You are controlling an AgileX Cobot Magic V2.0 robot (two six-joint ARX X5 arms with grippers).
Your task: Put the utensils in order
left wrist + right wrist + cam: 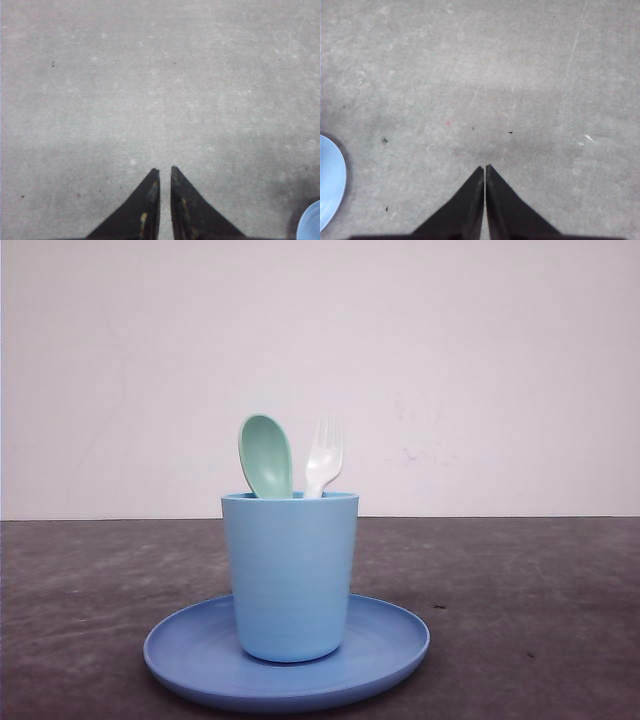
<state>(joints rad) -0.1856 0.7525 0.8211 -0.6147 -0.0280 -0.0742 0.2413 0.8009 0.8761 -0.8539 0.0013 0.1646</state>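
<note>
Spoon (265,455) and fork (324,457) stand upright in cup (289,575) on plate (395,640). Left hand (165,171) and right hand (485,168) both closed, empty, above bare table (520,75), plate edge just off to each one's side.

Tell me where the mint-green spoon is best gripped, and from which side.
Probably at the spoon bowl, the part standing above the light blue cup rim, approached from above. Its handle is hidden inside the cup, and the white fork stands close on its right, so pinch the bowl's faces rather than its edges.

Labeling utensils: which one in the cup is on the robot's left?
The mint-green spoon, bowl up; the white fork stands to its right.
</note>
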